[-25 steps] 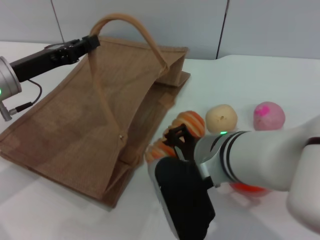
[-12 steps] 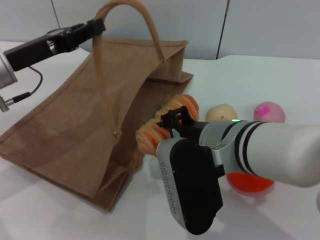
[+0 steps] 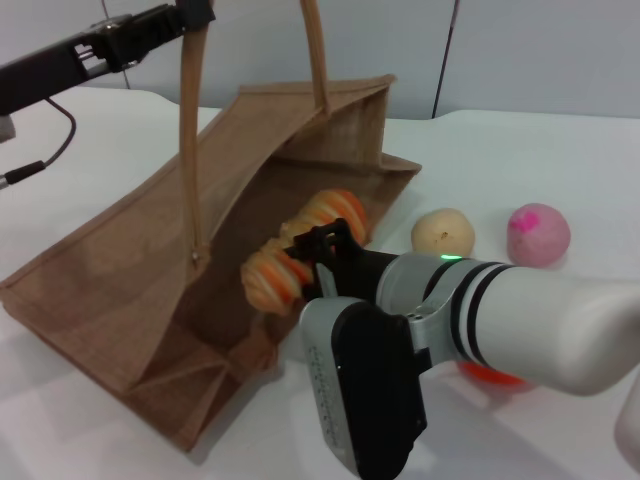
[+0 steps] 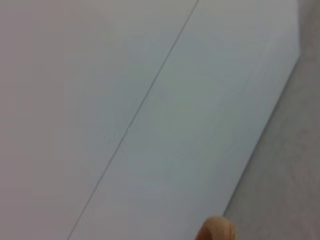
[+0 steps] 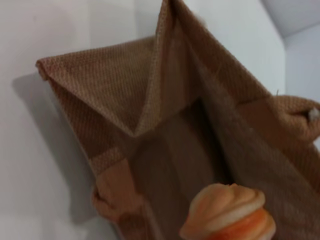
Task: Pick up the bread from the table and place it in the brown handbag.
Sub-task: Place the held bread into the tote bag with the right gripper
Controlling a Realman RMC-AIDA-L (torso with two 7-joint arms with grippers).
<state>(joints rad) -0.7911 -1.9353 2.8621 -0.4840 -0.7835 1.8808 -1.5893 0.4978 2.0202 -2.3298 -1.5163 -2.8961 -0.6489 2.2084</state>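
Bread point(image 3: 300, 247) now further left, entering brown handbag point(image 3: 120, 265) mouth, off table point(image 3: 520, 150). Right gripper point(image 3: 318, 250) clamping bread, hovering inside opening. Left gripper point(image 3: 190, 14) pinching handle, lifting higher, holding mouth open. Pickup done; release remaining.

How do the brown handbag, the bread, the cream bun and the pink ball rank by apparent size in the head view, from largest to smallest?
1. brown handbag, largest by far.
2. bread, held by the right gripper at the bag's opening.
3. cream bun and pink ball: they look alike, so no ranking.
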